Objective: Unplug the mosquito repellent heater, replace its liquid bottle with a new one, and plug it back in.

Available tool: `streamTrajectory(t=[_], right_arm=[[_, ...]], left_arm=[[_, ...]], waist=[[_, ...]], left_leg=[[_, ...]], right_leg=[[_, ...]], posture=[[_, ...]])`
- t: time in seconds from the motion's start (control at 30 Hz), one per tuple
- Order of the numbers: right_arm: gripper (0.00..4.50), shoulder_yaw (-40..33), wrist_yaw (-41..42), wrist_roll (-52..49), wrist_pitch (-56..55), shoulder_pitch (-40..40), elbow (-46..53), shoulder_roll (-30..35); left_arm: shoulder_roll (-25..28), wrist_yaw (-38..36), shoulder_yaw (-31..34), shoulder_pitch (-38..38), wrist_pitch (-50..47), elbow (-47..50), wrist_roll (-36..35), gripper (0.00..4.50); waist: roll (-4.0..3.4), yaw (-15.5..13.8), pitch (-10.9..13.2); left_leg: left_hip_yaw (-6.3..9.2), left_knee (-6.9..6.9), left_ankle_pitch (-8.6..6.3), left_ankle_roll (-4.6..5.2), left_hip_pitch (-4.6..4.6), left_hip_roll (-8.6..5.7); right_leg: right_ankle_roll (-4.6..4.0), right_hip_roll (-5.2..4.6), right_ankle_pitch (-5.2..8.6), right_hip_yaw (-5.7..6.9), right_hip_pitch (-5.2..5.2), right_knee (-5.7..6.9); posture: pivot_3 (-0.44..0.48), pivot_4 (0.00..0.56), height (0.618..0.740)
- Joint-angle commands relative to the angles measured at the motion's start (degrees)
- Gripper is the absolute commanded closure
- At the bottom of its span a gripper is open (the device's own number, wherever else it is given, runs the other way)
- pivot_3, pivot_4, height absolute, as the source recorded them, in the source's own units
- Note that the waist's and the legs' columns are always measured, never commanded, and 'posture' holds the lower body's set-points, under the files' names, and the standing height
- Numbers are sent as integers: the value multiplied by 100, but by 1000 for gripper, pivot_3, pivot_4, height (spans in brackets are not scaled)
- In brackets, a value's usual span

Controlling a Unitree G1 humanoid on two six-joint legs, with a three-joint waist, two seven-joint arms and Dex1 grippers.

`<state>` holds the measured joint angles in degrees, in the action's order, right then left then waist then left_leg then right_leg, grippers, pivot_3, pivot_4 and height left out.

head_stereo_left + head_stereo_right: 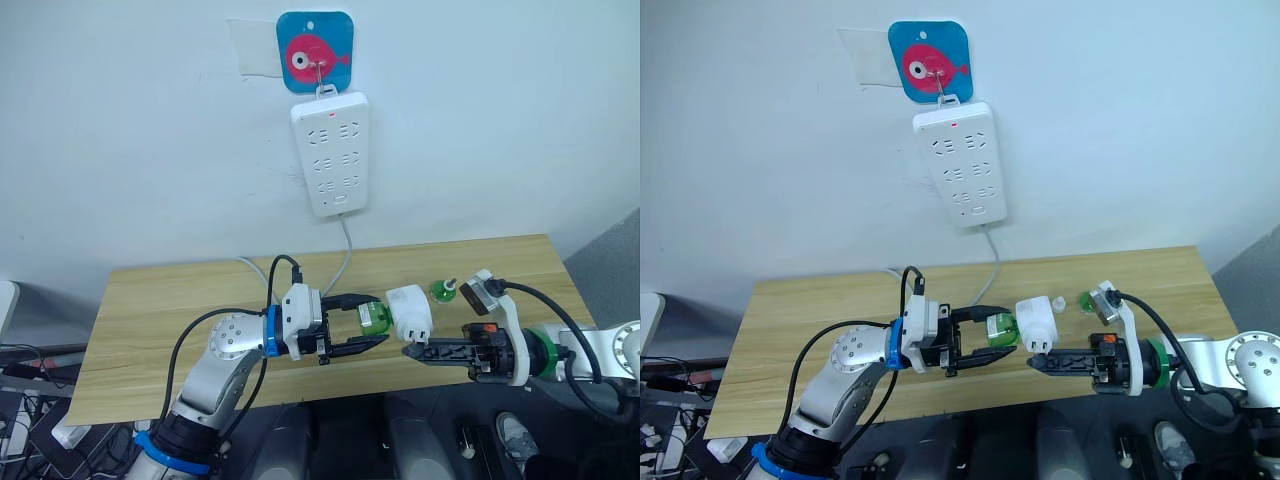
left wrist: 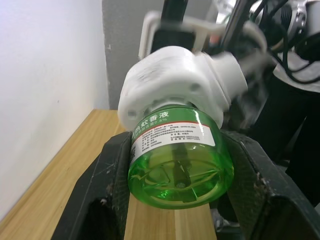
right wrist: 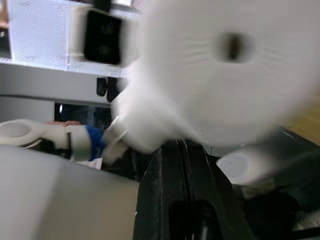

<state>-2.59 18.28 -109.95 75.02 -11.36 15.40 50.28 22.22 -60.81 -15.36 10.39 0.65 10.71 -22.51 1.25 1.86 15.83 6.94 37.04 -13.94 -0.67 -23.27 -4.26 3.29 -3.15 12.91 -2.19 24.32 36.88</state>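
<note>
The mosquito repellent heater looms white and blurred just past my right hand, its round vent hole facing me. My black fingers rise pressed together beneath it. Beyond, my left arm's blue ring shows.

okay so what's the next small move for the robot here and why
Probably twist the green bottle with the left gripper, which is closed on it, once the right gripper holds the heater. Bottle and heater look joined, and another green bottle stands on the table.
</note>
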Motion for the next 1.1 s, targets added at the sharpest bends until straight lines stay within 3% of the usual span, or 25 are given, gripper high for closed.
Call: streamTrajectory(t=[0.03, 0.37, 0.5, 0.83, 1.1], right_arm=[[4488, 59, 88, -305, -351, -63, 292, 153], [4488, 106, 12, -305, -787, -777, 29, 101], [4488, 317, -684, -301, -952, -1351, -256, -38], [4488, 658, -373, 1625, -597, -1531, -687, -358], [4488, 609, 114, 2354, -373, -1253, -518, -492]], left_arm=[[-44, -64, -14, 19, 131, 80, -7, 2255], [-62, -158, -72, 16, 195, -10, 73, 2255], [-30, -246, -126, -17, 218, 5, 103, 2255], [-23, -284, -62, -22, 62, 125, -25, 2255], [-138, -132, 113, -44, -275, 339, -282, 2255]], waist=[[0, 0, 0], [0, 2, 0], [0, 11, 0], [0, 1, 0], [0, 0, -1]], left_leg=[[0, 0, 0, 0, 0, 0], [-1, 0, 0, 0, 1, 0], [-3, -1, 0, 0, 1, 0], [0, -3, 0, 0, -1, -1], [-1, -1, 0, 0, 0, -1]], right_leg=[[0, 0, 0, 0, 0, 0], [-12, 0, -8, -1, 1, 0], [-14, 0, -9, -4, 2, 0], [-15, 0, -10, -2, 4, 0], [-15, 0, -10, -2, 4, 3]], posture=[[-63, 252, 740], [-81, 252, 740], [-86, 253, 740], [-68, 249, 740], [-54, 248, 740]])
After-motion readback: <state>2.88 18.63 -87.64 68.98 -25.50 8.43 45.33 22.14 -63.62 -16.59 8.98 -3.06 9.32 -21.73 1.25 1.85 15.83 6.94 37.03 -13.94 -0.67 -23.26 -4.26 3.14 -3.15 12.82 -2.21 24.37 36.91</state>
